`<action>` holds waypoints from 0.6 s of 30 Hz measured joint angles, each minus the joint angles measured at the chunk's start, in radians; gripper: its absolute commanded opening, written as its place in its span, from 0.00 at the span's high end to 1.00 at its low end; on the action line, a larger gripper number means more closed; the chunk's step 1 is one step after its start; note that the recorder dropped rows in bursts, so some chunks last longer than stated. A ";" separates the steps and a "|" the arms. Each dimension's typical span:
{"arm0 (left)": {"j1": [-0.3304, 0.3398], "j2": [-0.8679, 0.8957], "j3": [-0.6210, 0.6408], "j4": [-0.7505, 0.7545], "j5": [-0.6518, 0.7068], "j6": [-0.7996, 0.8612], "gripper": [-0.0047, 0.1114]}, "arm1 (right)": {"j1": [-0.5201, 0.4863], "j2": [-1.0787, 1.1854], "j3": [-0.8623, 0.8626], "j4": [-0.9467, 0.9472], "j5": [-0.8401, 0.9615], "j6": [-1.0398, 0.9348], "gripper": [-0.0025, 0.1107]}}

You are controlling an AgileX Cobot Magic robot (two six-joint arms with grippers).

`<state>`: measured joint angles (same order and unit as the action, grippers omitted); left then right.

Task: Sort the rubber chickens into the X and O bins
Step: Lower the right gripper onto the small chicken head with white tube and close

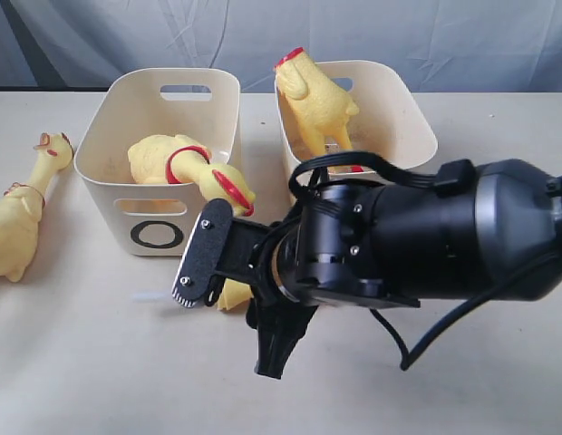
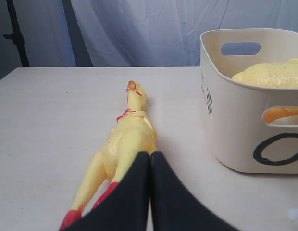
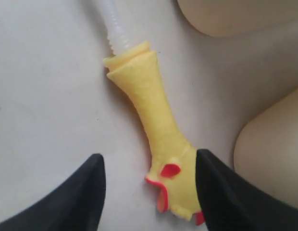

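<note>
A head-neck piece (image 3: 156, 120) with a white tube (image 3: 113, 26) lies on the table below my open right gripper (image 3: 149, 156), its head well under the fingers (image 3: 214, 187). From outside, the right gripper (image 1: 240, 299) hovers low in front of the bins, over that piece (image 1: 233, 294). The O bin (image 1: 100, 177) holds a chicken (image 1: 163, 159) whose neck hangs over the front rim. A second bin (image 1: 403, 113), its mark hidden, holds an upright chicken body (image 1: 319, 107). A whole chicken (image 2: 125, 139) lies on the table just beyond my shut, empty left gripper (image 2: 150, 156).
The whole chicken (image 1: 20, 217) lies left of the O bin (image 2: 235, 120). My bulky right arm (image 1: 426, 231) covers the table in front of the second bin. Two bin walls (image 3: 235, 14) (image 3: 274, 159) stand close beside the head-neck piece. A grey curtain hangs behind the table.
</note>
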<state>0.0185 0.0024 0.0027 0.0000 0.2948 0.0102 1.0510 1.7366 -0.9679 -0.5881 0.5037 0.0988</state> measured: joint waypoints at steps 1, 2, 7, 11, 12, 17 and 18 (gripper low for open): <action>0.000 0.000 0.000 0.000 0.000 0.000 0.96 | 0.000 0.006 0.000 -0.015 -0.003 0.002 0.51; 0.000 0.000 0.000 0.000 0.000 0.000 0.96 | 0.000 0.014 0.000 -0.026 -0.006 0.002 0.51; 0.000 0.000 0.000 0.000 0.000 0.000 0.96 | 0.000 0.028 0.000 -0.047 -0.020 0.002 0.51; 0.000 0.000 0.000 0.000 0.000 0.000 0.96 | 0.000 0.028 0.000 -0.052 -0.024 0.002 0.51; 0.000 0.000 0.000 0.000 0.000 0.000 0.96 | 0.000 0.028 0.000 -0.054 -0.025 0.002 0.51; 0.000 0.000 0.000 0.000 0.000 0.000 0.96 | 0.000 0.039 0.000 -0.061 -0.048 0.002 0.51; 0.000 0.000 0.000 0.000 0.000 0.000 0.96 | 0.000 0.043 0.000 -0.061 -0.057 0.002 0.51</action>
<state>0.0185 0.0024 0.0027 0.0000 0.2948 0.0102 1.0510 1.7798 -0.9679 -0.6492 0.4464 0.1011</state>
